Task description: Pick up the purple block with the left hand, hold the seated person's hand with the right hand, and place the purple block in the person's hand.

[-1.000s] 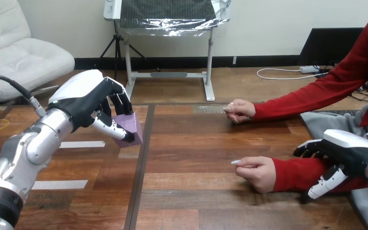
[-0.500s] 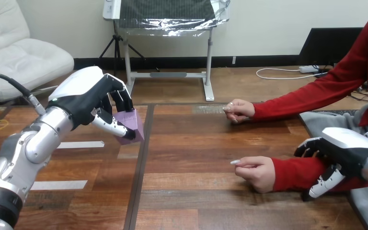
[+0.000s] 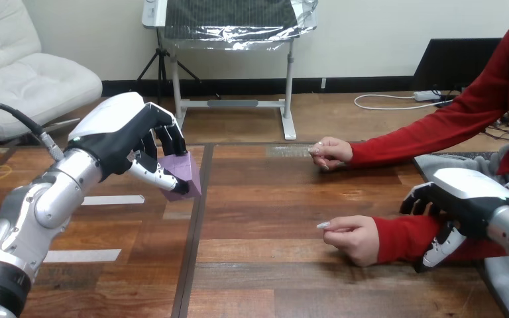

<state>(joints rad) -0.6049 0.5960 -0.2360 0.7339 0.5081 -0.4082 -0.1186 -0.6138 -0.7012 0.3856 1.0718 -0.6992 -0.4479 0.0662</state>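
At left, left hand (image 3: 116, 136) fingers (image 3: 156, 174) curled round purple block (image 3: 185, 169).

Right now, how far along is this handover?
Done: the left robot hand grips the purple block. In hand: the right robot hand is at the person's forearm, grip unclear. Left: carrying the block over and placing it in the person's nearer hand.
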